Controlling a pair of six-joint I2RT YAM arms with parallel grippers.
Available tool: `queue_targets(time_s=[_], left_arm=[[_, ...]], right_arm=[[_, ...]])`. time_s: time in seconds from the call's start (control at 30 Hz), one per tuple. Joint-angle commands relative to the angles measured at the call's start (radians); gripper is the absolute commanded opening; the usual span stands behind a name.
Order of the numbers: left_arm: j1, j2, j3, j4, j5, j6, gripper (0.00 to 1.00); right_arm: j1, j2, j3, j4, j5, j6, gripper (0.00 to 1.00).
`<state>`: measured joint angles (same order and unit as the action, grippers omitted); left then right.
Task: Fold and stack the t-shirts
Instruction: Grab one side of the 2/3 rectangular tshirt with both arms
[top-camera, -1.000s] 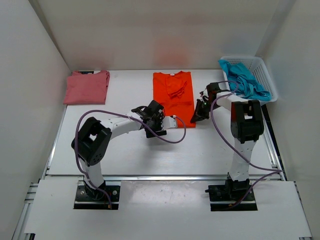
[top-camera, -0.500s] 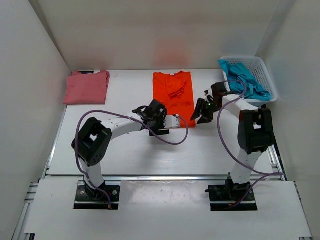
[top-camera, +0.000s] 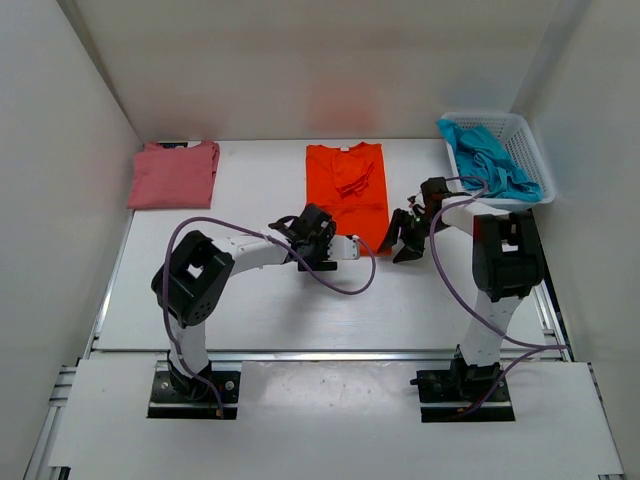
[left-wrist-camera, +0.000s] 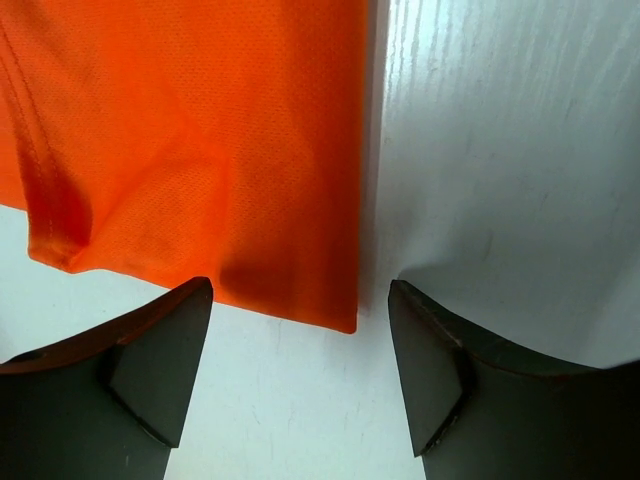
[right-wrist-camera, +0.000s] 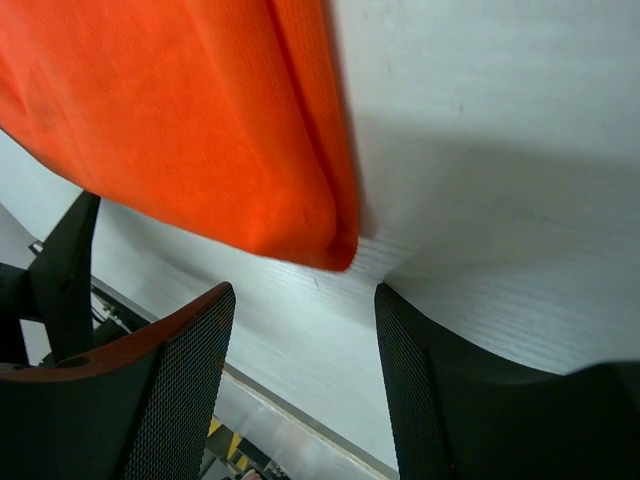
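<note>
Orange t-shirt (top-camera: 346, 190) is cut off in both wrist views, corners only.

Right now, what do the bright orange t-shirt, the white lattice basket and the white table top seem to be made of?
Bright orange t-shirt: soft knitted fabric, probably synthetic; matt, with tiny regular holes and a stitched seam.
White lattice basket: likely moulded plastic; stiff, even openwork walls.
White table top: perhaps laminated board; faint grain lines, slight sheen.
</note>
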<state>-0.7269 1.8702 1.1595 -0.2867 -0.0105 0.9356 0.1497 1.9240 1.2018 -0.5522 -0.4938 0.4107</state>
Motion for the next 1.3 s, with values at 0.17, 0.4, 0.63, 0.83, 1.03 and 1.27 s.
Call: queue_targets(time_s=[0.17, 0.4, 0.63, 0.83, 1.03, 1.27], left_arm=[[0.017, 0.023, -0.047, 0.053, -0.035, 0.006, 0.7], [0.026, 0.024, -0.024, 0.043, -0.02, -0.015, 0.26], [0.018, 0.017, -0.021, 0.015, -0.012, -0.032, 0.08], [0.008, 0.012, -0.034, 0.029, -0.017, -0.035, 0.01], [0.015, 0.007, 0.003, -0.032, -0.003, -0.063, 0.0], [0.006, -0.057, 0.033, -0.27, 0.007, -0.148, 0.0]], right_arm=[[-0.009, 0.107, 0.122, 0.003, 0.037, -0.007, 0.57], [0.004, 0.121, 0.125, -0.014, -0.002, -0.01, 0.19], [0.001, 0.069, 0.072, -0.023, -0.052, -0.023, 0.39], [0.008, 0.102, 0.065, -0.008, -0.081, -0.023, 0.28], [0.007, 0.083, 0.068, 0.006, -0.124, -0.024, 0.01], [0.036, -0.023, 0.045, -0.075, -0.152, -0.087, 0.0]])
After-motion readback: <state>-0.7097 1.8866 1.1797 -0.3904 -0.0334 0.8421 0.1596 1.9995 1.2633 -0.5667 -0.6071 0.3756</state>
